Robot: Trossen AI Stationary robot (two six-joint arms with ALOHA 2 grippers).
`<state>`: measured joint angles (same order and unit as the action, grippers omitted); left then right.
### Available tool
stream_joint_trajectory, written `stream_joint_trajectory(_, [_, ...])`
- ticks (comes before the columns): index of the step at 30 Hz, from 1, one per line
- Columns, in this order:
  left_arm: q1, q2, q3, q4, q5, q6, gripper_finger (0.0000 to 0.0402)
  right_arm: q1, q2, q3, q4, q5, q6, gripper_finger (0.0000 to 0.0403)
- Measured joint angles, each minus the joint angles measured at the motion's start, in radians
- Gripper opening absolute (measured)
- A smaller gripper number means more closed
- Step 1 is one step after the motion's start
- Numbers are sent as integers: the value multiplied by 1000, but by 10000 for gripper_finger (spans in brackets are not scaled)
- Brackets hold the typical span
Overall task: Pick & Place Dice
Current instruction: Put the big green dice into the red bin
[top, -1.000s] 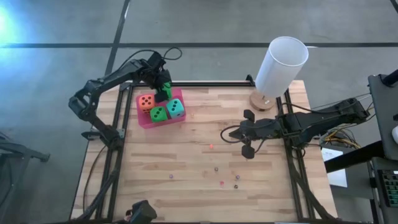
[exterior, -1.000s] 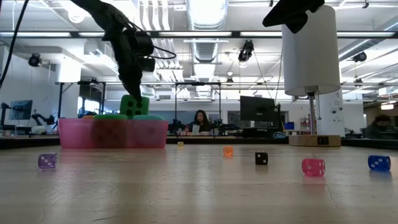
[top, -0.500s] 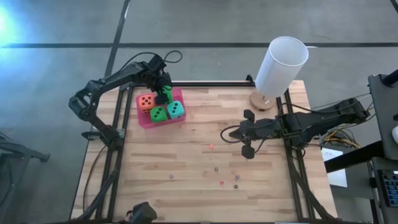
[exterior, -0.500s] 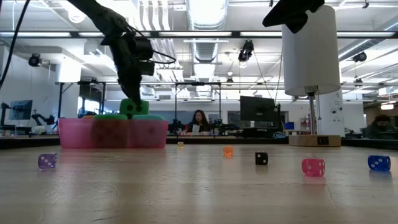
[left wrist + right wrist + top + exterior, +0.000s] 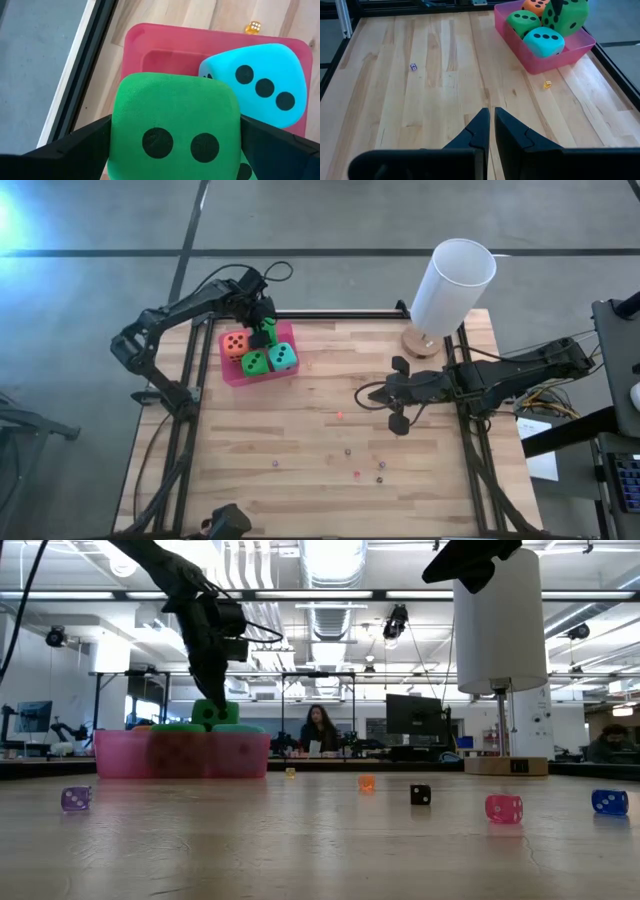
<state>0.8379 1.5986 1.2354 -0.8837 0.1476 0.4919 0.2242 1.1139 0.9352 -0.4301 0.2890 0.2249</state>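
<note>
Left gripper over the pink tray at the counter's far left corner, jaws spread wide to either side of the second green die, flanking it with no visible squeeze; released or nearly so, by the look of it. That die riding high, resting on the others rather than on the tray floor. In the tray beneath and beside it: orange die, green die, teal die, packed close and touching. All four dice thus inside the tray. Likely light, soft and springy like foam, matte enough not to slip; best taken across two opposite flat faces near the middle, gently, since a corner grip or hard pinch would squash or twist them. Stacked die possibly prone to rolling off. Right gripper hanging above the bare middle of the counter, towards the right edge, jaws closed on nothing. Tiny coloured dice scattered along the near half.
</note>
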Motion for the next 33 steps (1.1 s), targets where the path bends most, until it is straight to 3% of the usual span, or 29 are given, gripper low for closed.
stream_joint_trajectory(9, [2, 0, 0, -3, -3, -2, 328, 0, 0, 0, 0, 0, 0, 27])
stream_joint_trajectory(11, [2, 0, 0, -3, -3, 7, 335, 0, 0, 0, 0, 0, 0, 27])
stream_joint_trajectory(15, [2, 0, 0, -5, -12, 36, 388, 0, 0, 0, 0, 0, 0, 27])
stream_joint_trajectory(23, [2, 0, 0, -3, -28, -21, 339, 0, 0, 0, 0, 0, 0, 27])
stream_joint_trajectory(30, [2, 0, 0, -2, -29, -20, 389, 0, 0, 0, 0, 0, 0, 27])
stream_joint_trajectory(33, [3, 0, 0, -1, -29, -20, 391, 0, 0, 0, 0, 0, 0, 27])
